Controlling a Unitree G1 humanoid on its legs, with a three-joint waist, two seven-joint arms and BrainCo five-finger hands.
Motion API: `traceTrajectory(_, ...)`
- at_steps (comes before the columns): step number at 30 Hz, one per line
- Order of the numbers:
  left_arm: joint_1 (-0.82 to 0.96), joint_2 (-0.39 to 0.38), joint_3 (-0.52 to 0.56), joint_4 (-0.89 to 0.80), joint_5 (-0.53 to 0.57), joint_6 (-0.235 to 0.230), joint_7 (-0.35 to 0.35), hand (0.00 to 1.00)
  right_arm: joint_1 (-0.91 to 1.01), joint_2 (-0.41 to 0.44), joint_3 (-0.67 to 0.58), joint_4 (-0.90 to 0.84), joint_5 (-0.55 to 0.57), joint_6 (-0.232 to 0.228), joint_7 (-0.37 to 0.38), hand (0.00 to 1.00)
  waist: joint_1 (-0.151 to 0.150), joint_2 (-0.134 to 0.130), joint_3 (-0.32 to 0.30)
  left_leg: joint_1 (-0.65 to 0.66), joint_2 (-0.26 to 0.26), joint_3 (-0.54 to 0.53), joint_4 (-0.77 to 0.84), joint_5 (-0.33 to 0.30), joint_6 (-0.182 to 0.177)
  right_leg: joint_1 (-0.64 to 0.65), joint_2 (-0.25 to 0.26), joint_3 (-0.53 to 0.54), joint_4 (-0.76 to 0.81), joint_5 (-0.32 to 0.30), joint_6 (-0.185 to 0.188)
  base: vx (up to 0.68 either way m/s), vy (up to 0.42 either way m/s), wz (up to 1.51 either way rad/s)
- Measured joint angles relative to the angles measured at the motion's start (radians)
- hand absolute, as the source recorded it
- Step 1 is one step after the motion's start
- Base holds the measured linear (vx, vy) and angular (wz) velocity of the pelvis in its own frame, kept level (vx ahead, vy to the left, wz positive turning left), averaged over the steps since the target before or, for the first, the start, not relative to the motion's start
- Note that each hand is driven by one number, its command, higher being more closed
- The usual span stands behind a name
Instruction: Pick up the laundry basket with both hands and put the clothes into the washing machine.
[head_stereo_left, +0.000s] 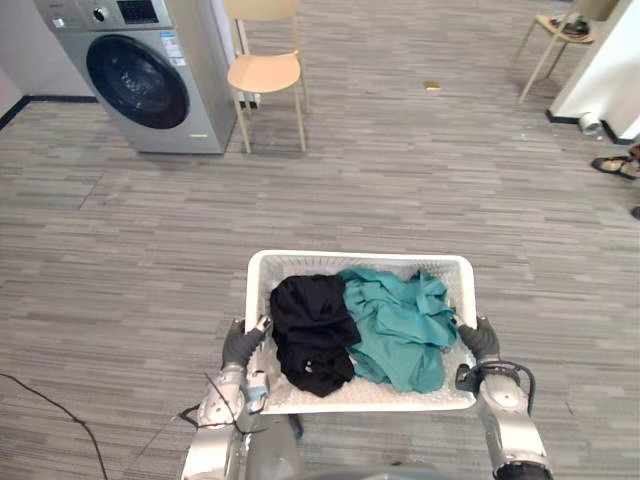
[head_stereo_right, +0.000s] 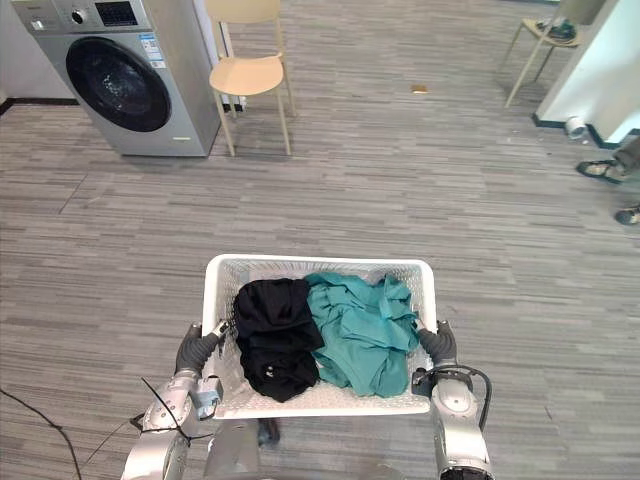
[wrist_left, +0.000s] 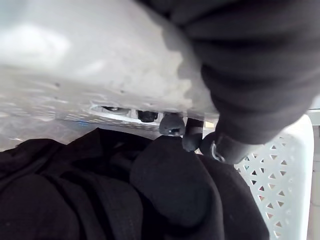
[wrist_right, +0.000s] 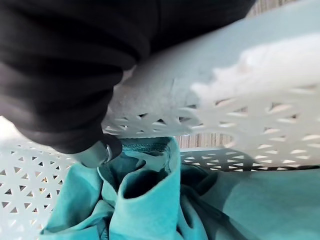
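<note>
Between left hand (head_stereo_left: 243, 343), right hand (head_stereo_left: 480, 340): basket (head_stereo_left: 360, 257)

We are noting the laundry basket (head_stereo_left: 262, 275) sitting between the left hand (head_stereo_left: 243, 343) and the right hand (head_stereo_left: 480, 340), clothes (head_stereo_left: 395, 325) lying in it. The washing machine (head_stereo_left: 140, 75) is standing well behind, to the left, with a chair (head_stereo_left: 265, 72) just right of it.

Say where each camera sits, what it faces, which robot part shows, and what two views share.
Left eye view: on the head, looking down at the laundry basket held by left robot hand and right robot hand; washing machine ahead.
Right eye view: beside it; same scene, both arms.
Left wrist view: left wrist, past its dark cover at the black garment.
Right wrist view: right wrist, past its dark cover at the teal garment.
Shared: both wrist views show the basket's lattice wall.
</note>
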Motion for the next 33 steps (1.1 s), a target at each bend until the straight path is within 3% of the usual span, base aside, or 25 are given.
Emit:
traceTrajectory(1,0.004,0.009,0.013,-0.004,0.000,-0.001,0.008,1.00,-0.001,0.002,0.009,0.000,0.002,-0.001,-0.007,1.00,0.005,-0.031,0.000,-0.013,-0.027,-0.009,0.110,-0.035,0.042,0.010,-0.054,0.009,0.056,-0.038,0.033,0.46,0.250,-0.21)
traceTrajectory(2,0.005,0.008,0.020,-0.003,-0.002,-0.001,0.009,1.00,-0.003,0.004,0.012,0.000,0.003,-0.002,-0.006,1.00,0.001,-0.043,0.004,-0.013,-0.037,-0.008,0.162,-0.085,0.052,0.018,-0.075,0.011,0.103,-0.044,0.041,0.51,0.270,0.00)
traceTrajectory(3,0.010,0.004,0.019,-0.003,-0.004,-0.001,0.009,1.00,-0.006,0.012,0.009,0.000,0.003,-0.003,-0.007,1.00,0.001,-0.047,0.006,-0.001,-0.047,0.008,0.246,-0.163,0.081,-0.023,-0.146,0.038,0.270,-0.034,0.019,0.44,0.261,0.08)
traceTrajectory(4,0.012,0.007,0.018,-0.004,-0.004,-0.001,0.009,1.00,-0.007,0.012,0.008,0.000,0.003,-0.003,-0.007,1.00,0.002,-0.053,0.010,0.018,-0.052,0.024,0.267,-0.195,0.091,-0.058,-0.190,0.065,0.376,-0.012,-0.025,0.55,0.347,-0.03)
traceTrajectory(5,0.015,0.015,0.020,-0.008,-0.006,-0.001,0.009,1.00,-0.011,0.011,0.008,0.002,0.002,-0.002,-0.006,1.00,0.001,-0.060,0.015,0.074,-0.075,0.049,0.276,-0.254,0.102,-0.133,-0.265,0.106,0.564,0.096,-0.185,0.67,0.392,-0.25)
traceTrajectory(6,0.023,0.028,0.026,-0.023,-0.006,-0.001,0.010,1.00,-0.022,0.030,0.011,0.015,0.002,-0.002,-0.005,1.00,0.000,-0.054,0.018,0.135,-0.076,0.065,0.265,-0.297,0.108,-0.216,-0.265,0.180,0.712,0.090,-0.174,0.57,0.307,-0.32)
traceTrajectory(8,0.029,0.048,0.038,-0.039,-0.006,-0.002,0.011,1.00,-0.041,0.057,0.014,0.035,0.002,-0.002,-0.001,1.00,-0.001,-0.041,0.026,0.229,-0.079,0.079,0.206,-0.321,0.104,-0.306,-0.207,0.209,0.801,0.035,-0.146,0.57,0.188,-0.30)
traceTrajectory(11,0.039,0.053,0.041,-0.048,-0.009,-0.015,0.012,1.00,-0.044,0.052,0.012,0.030,0.003,-0.005,0.016,1.00,-0.018,-0.006,0.041,0.409,-0.115,0.079,0.044,-0.321,0.103,-0.416,-0.109,0.128,0.647,-0.034,-0.185,0.57,0.102,0.06)
traceTrajectory(13,0.022,0.047,0.044,-0.045,-0.012,-0.019,0.011,1.00,-0.054,0.041,0.011,0.027,0.006,-0.010,0.016,1.00,-0.042,0.007,0.038,0.462,-0.118,0.071,-0.008,-0.321,0.101,-0.492,-0.029,0.147,0.298,0.014,-0.165,0.69,0.052,0.50)
traceTrajectory(14,0.008,0.044,0.046,-0.034,-0.012,-0.019,0.010,1.00,-0.057,0.040,0.010,0.026,0.008,-0.011,0.015,1.00,-0.054,0.006,0.039,0.495,-0.123,0.055,-0.022,-0.329,0.064,-0.513,0.007,0.180,0.116,0.093,-0.147,0.49,-0.018,0.60)
traceTrajectory(15,0.007,0.044,0.046,-0.029,-0.011,-0.019,0.010,1.00,-0.053,0.037,0.012,0.026,0.008,-0.011,0.015,1.00,-0.057,0.005,0.039,0.529,-0.123,0.023,-0.022,-0.351,0.017,-0.523,0.031,0.206,0.054,0.150,-0.151,0.64,-0.090,0.77)
traceTrajectory(16,0.008,0.041,0.044,-0.016,-0.001,-0.019,0.009,1.00,-0.040,0.035,0.014,0.026,0.008,-0.011,0.014,1.00,-0.058,0.005,0.037,0.552,-0.112,-0.025,0.009,-0.379,-0.021,-0.517,0.054,0.262,0.077,0.229,-0.186,0.68,-0.183,1.10)
traceTrajectory(17,0.002,0.034,0.034,0.011,0.006,-0.019,0.008,1.00,-0.021,0.031,0.013,0.026,0.008,-0.009,0.011,1.00,-0.075,0.020,0.033,0.537,-0.083,-0.094,0.129,-0.383,-0.025,-0.505,0.069,0.287,0.176,0.262,-0.168,0.67,-0.215,0.97)
traceTrajectory(18,0.008,0.020,0.034,0.016,0.006,-0.017,0.008,1.00,-0.018,0.020,0.012,0.026,0.008,-0.008,0.011,1.00,-0.074,0.045,0.025,0.508,-0.046,-0.116,0.220,-0.364,-0.014,-0.501,0.086,0.263,0.213,0.224,-0.178,0.67,-0.220,0.68)
traceTrajectory(19,0.009,0.008,0.036,0.020,0.006,-0.017,0.011,1.00,-0.026,-0.001,0.019,0.024,0.008,-0.008,0.016,1.00,-0.051,0.079,0.029,0.405,0.035,-0.137,0.440,-0.242,0.014,-0.462,0.118,0.235,0.231,0.173,-0.192,0.65,-0.170,0.07)
traceTrajectory(20,0.009,0.004,0.038,0.026,0.005,-0.015,0.010,1.00,-0.026,-0.002,0.021,0.023,0.017,-0.005,0.015,1.00,-0.037,0.088,0.029,0.307,0.117,-0.134,0.626,-0.038,0.056,-0.404,0.150,0.221,0.204,0.141,-0.204,0.77,-0.186,0.00)
traceTrajectory(21,0.008,0.005,0.038,0.030,0.005,-0.015,0.010,1.00,-0.023,0.000,0.021,0.022,0.022,-0.005,0.014,1.00,-0.024,0.091,0.028,0.268,0.155,-0.123,0.701,-0.021,0.068,-0.364,0.167,0.219,0.175,0.134,-0.210,0.76,-0.156,0.07)
traceTrajectory(22,0.008,0.000,0.030,0.035,0.004,-0.015,0.006,1.00,-0.021,-0.003,0.018,0.016,0.025,-0.005,0.012,1.00,-0.019,0.078,0.039,0.187,0.187,-0.089,0.827,-0.063,0.124,-0.250,0.183,0.217,0.087,0.128,-0.204,0.64,-0.118,0.11)
traceTrajectory(25,-0.002,-0.003,0.032,0.034,0.000,-0.021,0.005,1.00,-0.006,-0.004,0.017,-0.027,0.033,-0.006,0.012,1.00,-0.017,0.043,0.057,0.085,0.125,-0.031,0.787,-0.134,0.118,-0.109,0.161,0.217,-0.023,0.127,-0.203,0.55,-0.027,0.15)
traceTrajectory(28,-0.036,0.001,0.037,0.031,-0.002,-0.022,0.003,1.00,-0.016,-0.003,0.006,-0.045,0.051,-0.009,0.015,1.00,0.007,0.024,0.069,-0.038,0.029,-0.012,0.433,-0.173,0.075,-0.021,0.119,0.189,-0.090,0.104,-0.166,0.52,0.126,-0.07)
traceTrajectory(29,-0.036,0.002,0.045,0.029,-0.002,-0.022,0.003,1.00,-0.020,-0.003,0.004,-0.046,0.053,-0.009,0.017,1.00,0.008,0.006,0.079,-0.066,-0.001,-0.022,0.252,-0.152,0.044,0.013,0.090,0.176,-0.095,0.076,-0.120,0.55,0.243,-0.05)
traceTrajectory(30,-0.030,0.000,0.046,0.028,-0.002,-0.022,0.003,1.00,-0.014,-0.002,0.006,-0.045,0.053,-0.009,0.017,1.00,0.013,0.011,0.076,-0.065,-0.028,-0.070,0.067,-0.093,-0.002,0.052,0.071,0.169,-0.094,0.036,-0.058,0.56,0.277,-0.09)
traceTrajectory(31,-0.021,-0.003,0.045,0.025,-0.001,-0.022,0.003,1.00,-0.008,-0.006,0.009,-0.046,0.054,-0.009,0.017,1.00,0.018,0.026,0.067,-0.059,-0.038,-0.101,-0.032,-0.040,-0.016,0.071,0.074,0.172,-0.093,0.016,-0.031,0.60,0.335,-0.12)
traceTrajectory(32,-0.015,-0.002,0.046,0.021,-0.001,-0.022,0.004,1.00,-0.007,-0.001,0.010,-0.036,0.057,-0.010,0.016,1.00,0.024,0.018,0.067,-0.051,-0.050,-0.118,-0.019,0.120,0.022,0.103,0.057,0.183,-0.089,-0.023,0.009,0.71,0.377,0.10)
traceTrajectory(33,-0.041,0.026,0.069,0.021,0.005,-0.017,0.005,1.00,-0.031,0.035,0.010,-0.014,0.061,-0.011,0.012,1.00,0.022,-0.054,0.072,-0.080,-0.097,-0.104,0.072,0.019,0.046,0.106,0.001,0.197,-0.074,-0.026,0.002,0.71,0.357,0.14)
